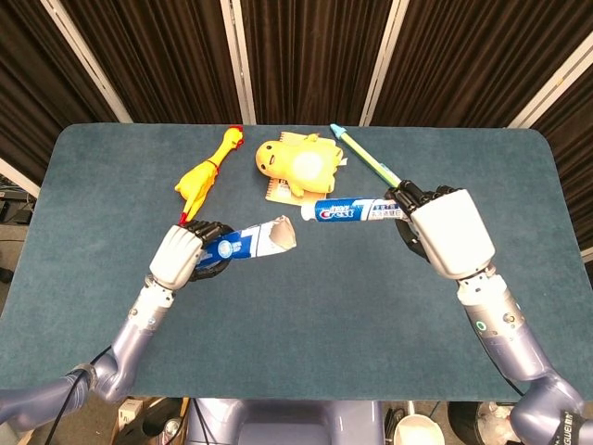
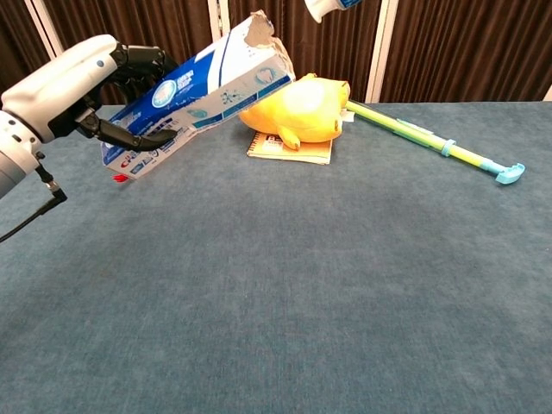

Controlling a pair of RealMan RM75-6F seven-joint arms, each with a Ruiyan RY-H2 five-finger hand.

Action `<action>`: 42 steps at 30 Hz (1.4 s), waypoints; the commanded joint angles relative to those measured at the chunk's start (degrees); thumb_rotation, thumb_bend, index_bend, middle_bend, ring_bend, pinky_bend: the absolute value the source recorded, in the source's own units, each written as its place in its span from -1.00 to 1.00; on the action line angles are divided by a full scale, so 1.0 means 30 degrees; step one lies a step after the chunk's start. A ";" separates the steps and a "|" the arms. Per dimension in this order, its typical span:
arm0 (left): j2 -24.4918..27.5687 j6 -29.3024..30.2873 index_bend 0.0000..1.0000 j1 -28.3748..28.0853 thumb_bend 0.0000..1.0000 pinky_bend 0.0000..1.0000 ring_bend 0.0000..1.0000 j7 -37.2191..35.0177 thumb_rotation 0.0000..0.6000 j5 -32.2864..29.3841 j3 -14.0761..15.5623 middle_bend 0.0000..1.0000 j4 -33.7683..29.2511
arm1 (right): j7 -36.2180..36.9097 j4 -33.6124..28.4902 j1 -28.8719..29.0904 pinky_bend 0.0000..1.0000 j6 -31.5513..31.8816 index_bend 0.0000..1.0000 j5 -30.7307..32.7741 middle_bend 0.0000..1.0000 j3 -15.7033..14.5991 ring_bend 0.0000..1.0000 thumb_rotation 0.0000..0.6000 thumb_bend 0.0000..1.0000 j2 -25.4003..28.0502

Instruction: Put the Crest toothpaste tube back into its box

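Two parts both airborne, not yet mated: tube [image 1: 350, 210] is gripped at its tail end by the right hand [image 1: 437, 230], cap pointing at 9 o'clock, held tilted above the table [image 1: 371, 315], cap end lower; chest view catches only the cap tip at the top edge. Box [image 1: 248, 243] is clamped in the left hand [image 1: 182, 255] around its closed end, torn open mouth [image 1: 279, 233] aimed toward 3 o'clock and tilted up, as the chest view shows clearly. Cap sits just beside the mouth, at about 2 o'clock from it, apart, no contact yet. My read: axes aren't collinear, though the box pitches up and the tube slopes down toward its cap. Fix angle first: either drop the box nose or tip the tube to match, then bring the cap to the mouth centre and slide along the box axis. The ragged flap at the mouth will likely snag the cap shoulder, so enter low and slow. Keep the left grip off the mouth end so the walls don't collapse. Clutter at 12 o'clock: plush duck [image 1: 296, 165] on a notepad [image 2: 289, 148], rubber chicken [image 1: 206, 176], long green-and-yellow toy; all well clear of the insertion line.
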 commanded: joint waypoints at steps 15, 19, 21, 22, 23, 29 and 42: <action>-0.1228 0.0054 -0.23 -0.0438 -0.16 0.09 0.02 -0.0201 1.00 -0.0491 -0.0384 0.07 0.0992 | 0.0456 -0.0820 -0.0114 0.53 0.0068 1.00 -0.0467 0.70 -0.0394 0.58 1.00 0.09 0.0514; -0.1632 -0.0032 -0.23 -0.0670 -0.16 0.09 0.02 -0.0117 1.00 -0.0542 -0.0475 0.07 0.1039 | 0.0548 -0.0945 -0.0115 0.53 0.0090 1.00 -0.0536 0.70 -0.0472 0.58 1.00 0.09 0.0501; -0.1770 -0.0058 -0.23 -0.0777 -0.16 0.09 0.02 -0.0087 1.00 -0.0511 -0.0496 0.07 0.1050 | 0.0590 -0.0984 -0.0108 0.53 0.0078 1.00 -0.0550 0.70 -0.0507 0.58 1.00 0.09 0.0474; -0.1843 -0.0069 -0.23 -0.0827 -0.16 0.09 0.02 -0.0071 1.00 -0.0503 -0.0508 0.07 0.1039 | 0.0606 -0.0995 -0.0104 0.53 0.0072 1.00 -0.0564 0.70 -0.0529 0.58 1.00 0.09 0.0457; -0.1913 -0.0061 -0.23 -0.0883 -0.16 0.09 0.02 -0.0022 1.00 -0.0469 -0.0518 0.07 0.1051 | 0.0617 -0.0997 -0.0099 0.53 0.0060 1.00 -0.0584 0.70 -0.0555 0.58 1.00 0.09 0.0438; -0.2442 0.0036 -0.23 -0.1183 -0.16 0.08 0.02 0.0078 1.00 -0.0401 -0.0657 0.06 0.1092 | 0.0658 -0.0916 -0.0077 0.53 0.0047 1.00 -0.0632 0.70 -0.0685 0.58 1.00 0.09 0.0281; -0.2834 0.0326 -0.23 -0.1591 -0.16 0.08 0.02 0.0187 1.00 -0.0137 -0.0726 0.06 0.0995 | 0.0550 -0.0874 -0.0128 0.53 0.0172 1.00 -0.0748 0.70 -0.0799 0.58 1.00 0.09 0.0417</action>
